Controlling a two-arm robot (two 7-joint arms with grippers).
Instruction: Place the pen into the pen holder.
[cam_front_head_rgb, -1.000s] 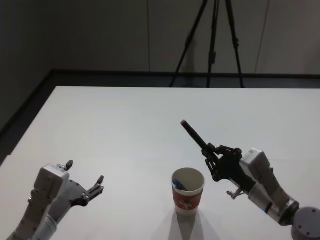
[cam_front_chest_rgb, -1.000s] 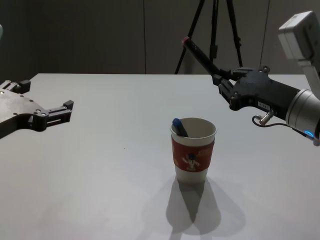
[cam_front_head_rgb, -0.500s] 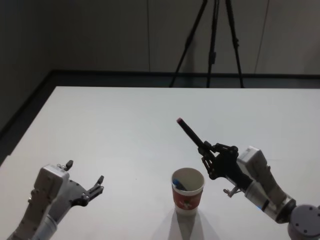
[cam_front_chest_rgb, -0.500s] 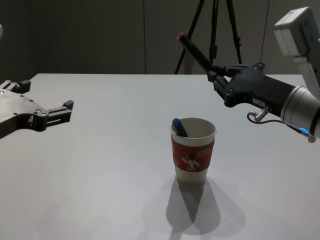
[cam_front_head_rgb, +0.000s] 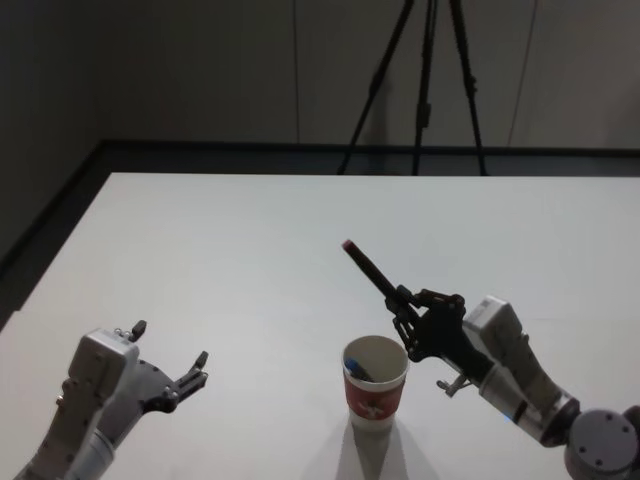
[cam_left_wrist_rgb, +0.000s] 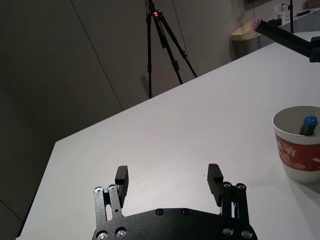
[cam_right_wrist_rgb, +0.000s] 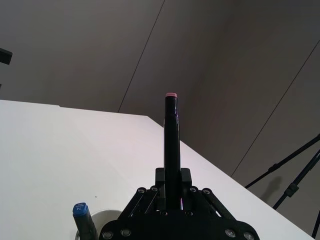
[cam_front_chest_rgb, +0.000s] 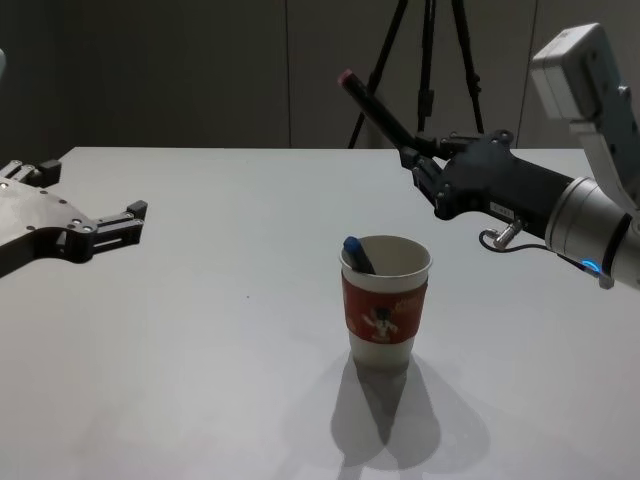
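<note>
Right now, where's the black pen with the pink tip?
In the chest view, the black pen is gripped by the right gripper, held in the air above the pen holder.

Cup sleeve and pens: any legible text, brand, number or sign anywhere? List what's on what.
Nothing can be read for certain.
Red sleeve of the pen holder: a small white-and-dark figure and pale marks near its top edge, too blurred to read.
Cap of the blue pen in the cup: a pale mark on its end, too small to read.
Black pen held in the right hand: no marking visible.
Left hand: no label visible.
</note>
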